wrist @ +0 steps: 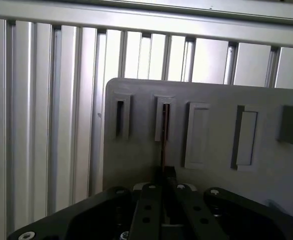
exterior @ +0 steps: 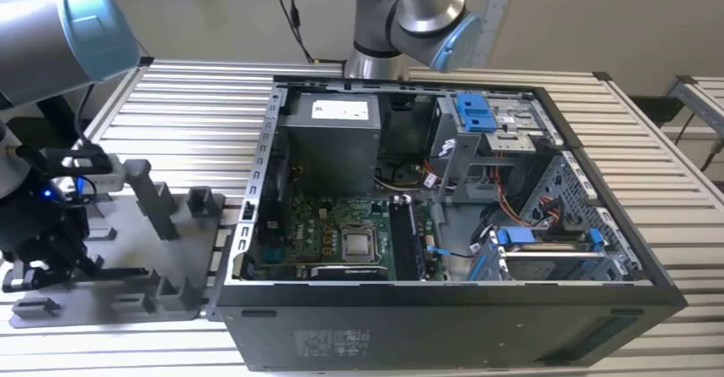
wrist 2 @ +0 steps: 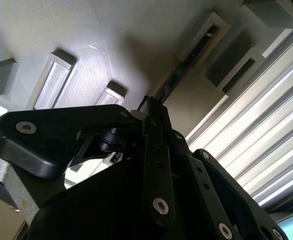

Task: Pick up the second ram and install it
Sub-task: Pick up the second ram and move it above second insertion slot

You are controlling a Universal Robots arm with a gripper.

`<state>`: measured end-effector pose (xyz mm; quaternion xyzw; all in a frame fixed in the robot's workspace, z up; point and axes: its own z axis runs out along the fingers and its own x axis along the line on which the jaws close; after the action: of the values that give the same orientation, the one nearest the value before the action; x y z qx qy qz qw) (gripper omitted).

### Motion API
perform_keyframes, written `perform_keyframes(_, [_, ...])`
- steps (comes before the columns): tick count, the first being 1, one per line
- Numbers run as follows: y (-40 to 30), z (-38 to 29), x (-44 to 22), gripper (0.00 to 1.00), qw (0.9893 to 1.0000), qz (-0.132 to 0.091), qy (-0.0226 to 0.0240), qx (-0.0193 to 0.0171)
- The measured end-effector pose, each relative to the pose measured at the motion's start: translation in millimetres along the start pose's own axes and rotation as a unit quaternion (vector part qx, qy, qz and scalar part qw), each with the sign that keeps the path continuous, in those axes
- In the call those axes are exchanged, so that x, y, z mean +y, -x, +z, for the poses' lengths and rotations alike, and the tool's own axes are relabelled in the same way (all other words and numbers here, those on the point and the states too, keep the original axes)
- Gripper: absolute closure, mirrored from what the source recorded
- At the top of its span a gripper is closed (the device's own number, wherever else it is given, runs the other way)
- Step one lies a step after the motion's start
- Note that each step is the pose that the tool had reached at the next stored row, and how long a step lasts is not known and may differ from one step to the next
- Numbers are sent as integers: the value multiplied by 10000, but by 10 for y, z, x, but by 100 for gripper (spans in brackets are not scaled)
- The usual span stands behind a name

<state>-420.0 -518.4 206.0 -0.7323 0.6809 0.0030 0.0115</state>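
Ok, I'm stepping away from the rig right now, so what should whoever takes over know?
Gripper: shut on the ram, low over the grey fixture at the exterior view's left.
Ram: on edge, its far end seated in a fixture holder, not lifted out.
Done: the grasp, as far as both wrist views show.
Left: the lift, the carry to the open case, and seating the ram in the motherboard slots.
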Motion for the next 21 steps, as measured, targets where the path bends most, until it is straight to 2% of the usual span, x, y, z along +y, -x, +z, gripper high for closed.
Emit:
perform_keyframes(13, [6,-273,-1,86,10000,0,0,0])
perform_keyframes(21, [8,-374,-1,86,10000,26,-1,0])
